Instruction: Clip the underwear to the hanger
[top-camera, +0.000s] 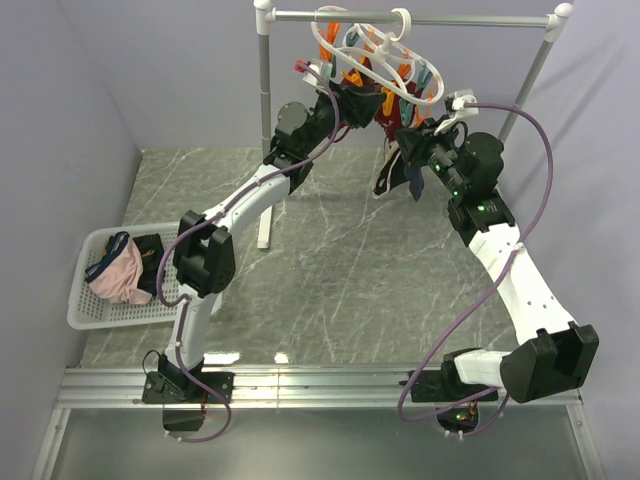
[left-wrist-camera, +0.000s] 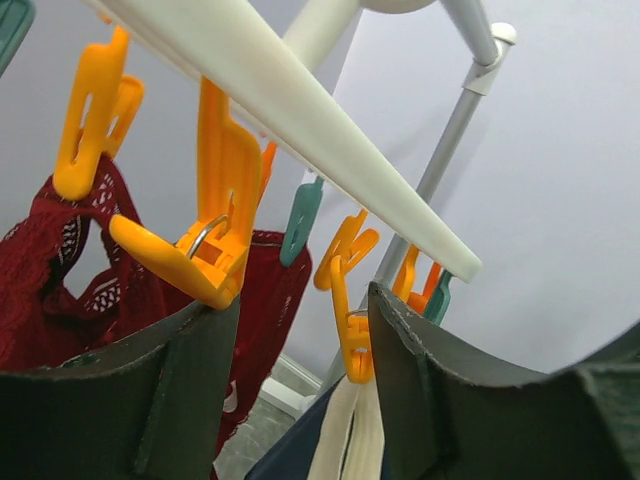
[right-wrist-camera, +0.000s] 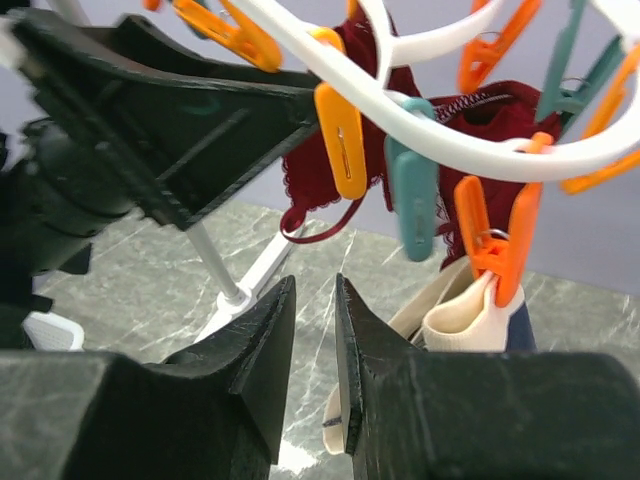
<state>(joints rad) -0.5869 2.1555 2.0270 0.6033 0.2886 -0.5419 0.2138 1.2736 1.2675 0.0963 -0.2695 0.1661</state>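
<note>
Between the spread fingers of the left gripper (left-wrist-camera: 300, 300) hangs an empty orange clip (left-wrist-camera: 350, 330), with another further right biting the navy underwear (left-wrist-camera: 345, 430); we cannot tell whether the nearly closed right gripper (right-wrist-camera: 315, 290) pinches fabric; squeezing the empty clip would not drop the underwear off the white hanger (left-wrist-camera: 300, 115).
</note>
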